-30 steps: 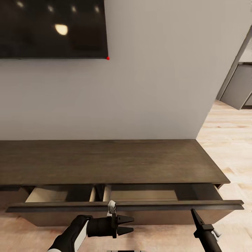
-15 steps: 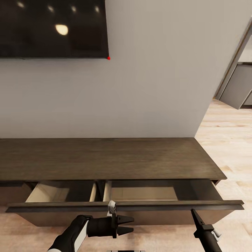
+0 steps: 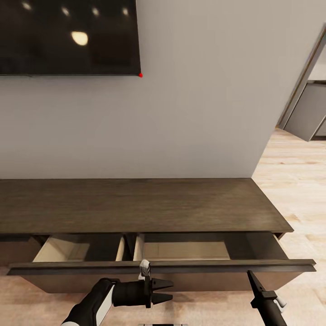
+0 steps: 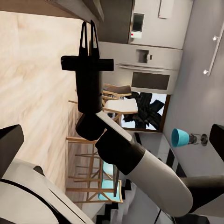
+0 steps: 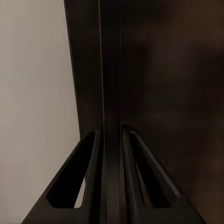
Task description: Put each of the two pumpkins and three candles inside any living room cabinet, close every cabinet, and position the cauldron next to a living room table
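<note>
1. The cabinet [image 3: 136, 208] stands against the wall, drawers pulled out.
2. Right claw [image 3: 250, 274] clenched at the drawer front [image 3: 172, 266]; left claw [image 3: 165, 291] released, idle.
3. Closing step likely: push the front inward.

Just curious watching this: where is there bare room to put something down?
The long dark-brown wooden cabinet has a bare top from wall to front edge. Its pulled-out drawer shows two pale compartments, bare where visible. Crowded spot: the drawer's front lip, where the right gripper sits.
</note>
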Robot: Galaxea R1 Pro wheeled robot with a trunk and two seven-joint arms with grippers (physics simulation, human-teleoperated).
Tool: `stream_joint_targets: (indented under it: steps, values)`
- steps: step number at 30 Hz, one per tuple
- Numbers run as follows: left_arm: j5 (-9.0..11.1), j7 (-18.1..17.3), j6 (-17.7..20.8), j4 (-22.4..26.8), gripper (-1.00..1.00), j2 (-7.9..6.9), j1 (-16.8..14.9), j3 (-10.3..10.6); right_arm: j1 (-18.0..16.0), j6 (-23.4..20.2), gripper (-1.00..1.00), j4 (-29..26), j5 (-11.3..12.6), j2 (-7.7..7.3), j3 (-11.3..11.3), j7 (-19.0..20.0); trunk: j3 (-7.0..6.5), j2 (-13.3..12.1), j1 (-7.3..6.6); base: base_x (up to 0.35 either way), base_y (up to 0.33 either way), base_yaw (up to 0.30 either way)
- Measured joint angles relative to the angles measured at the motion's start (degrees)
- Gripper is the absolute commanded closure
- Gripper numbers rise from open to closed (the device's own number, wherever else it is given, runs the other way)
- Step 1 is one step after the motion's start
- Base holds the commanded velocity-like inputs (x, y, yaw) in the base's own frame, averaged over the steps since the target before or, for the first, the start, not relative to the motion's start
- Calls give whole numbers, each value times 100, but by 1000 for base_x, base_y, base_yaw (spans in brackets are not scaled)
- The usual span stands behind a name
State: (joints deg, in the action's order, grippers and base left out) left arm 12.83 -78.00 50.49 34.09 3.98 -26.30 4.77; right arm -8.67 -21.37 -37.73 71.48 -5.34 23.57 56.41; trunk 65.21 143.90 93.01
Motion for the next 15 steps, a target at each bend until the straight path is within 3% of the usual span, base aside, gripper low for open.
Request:
stream_joint_targets:
  steps: [9, 15]
  values:
    - [17, -15, -28, -5, -100, -27, 21, 53, -2, 55, 100, -47, -43, -53, -42, -72, -1, 1, 0, -51, 0, 0]
    - [17, -12, -29, -11, -100, -1, 20, 54, -1, 70, 100, -30, -236, -217, -100, -8, -1, 1, 0, -44, 0, 0]
